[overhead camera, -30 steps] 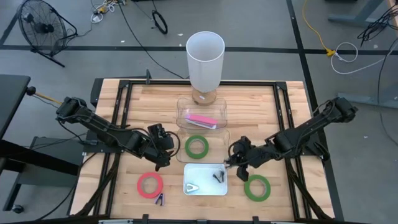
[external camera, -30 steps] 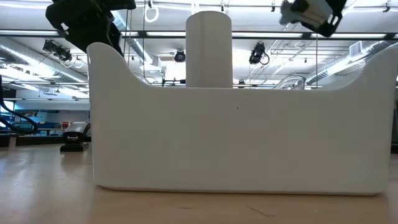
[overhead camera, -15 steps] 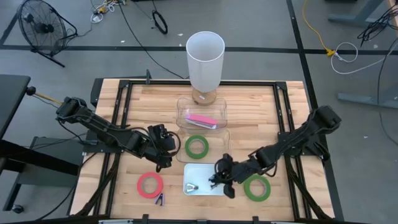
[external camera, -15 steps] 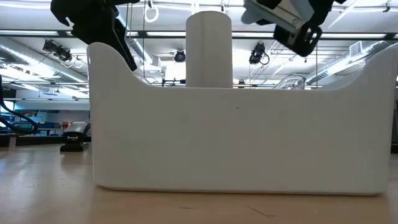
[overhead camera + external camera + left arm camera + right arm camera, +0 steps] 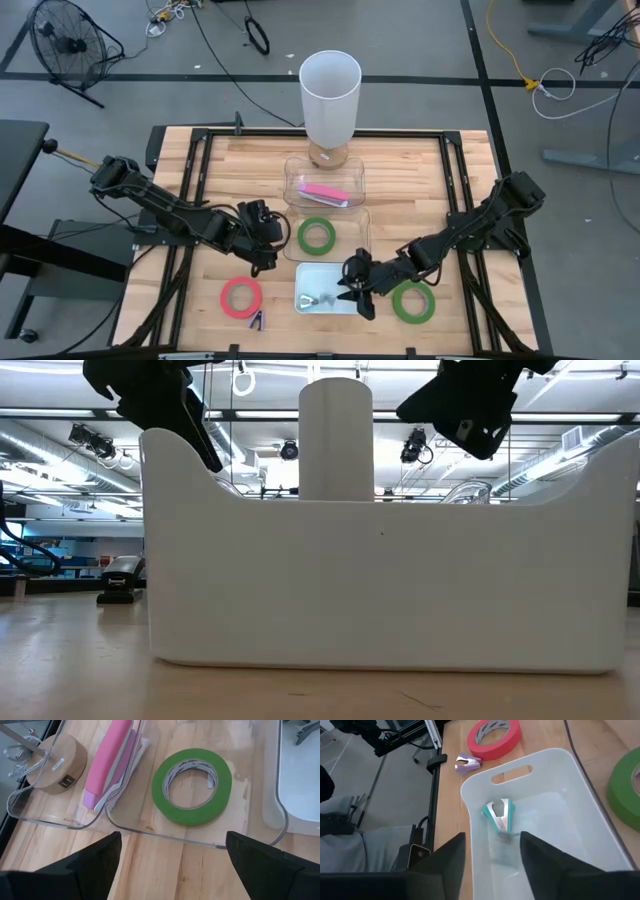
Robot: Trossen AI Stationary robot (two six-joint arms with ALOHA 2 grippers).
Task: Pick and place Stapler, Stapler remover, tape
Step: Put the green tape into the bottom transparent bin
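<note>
Nearest the front edge of the table sits the white bin point(image 5: 330, 290), with a teal staple remover point(image 5: 501, 816) lying loose on its floor. The right gripper point(image 5: 352, 285) hangs right over that bin, fingers parted and holding nothing. A purple staple remover point(image 5: 468, 762) and a red tape roll point(image 5: 241, 296) sit on the wood beside the bin on the left arm's side, and a green tape roll point(image 5: 413, 301) on the other side.

Next back is a clear tray point(image 5: 235, 832) with another green tape roll inside point(image 5: 192, 785). The left gripper point(image 5: 262, 240) waits beside it, wide open, empty. Behind that, a second clear tray point(image 5: 292, 175) holds the pink stapler point(image 5: 326, 194), lying flat. Past it stands a tall white cylinder point(image 5: 330, 95) on a wooden base.

The low view is almost all bin wall, so nothing inside shows there. The table point(image 5: 420, 170) is light butcher-block wood on a black frame; grey floor with cables and a fan point(image 5: 62, 45) beyond.
</note>
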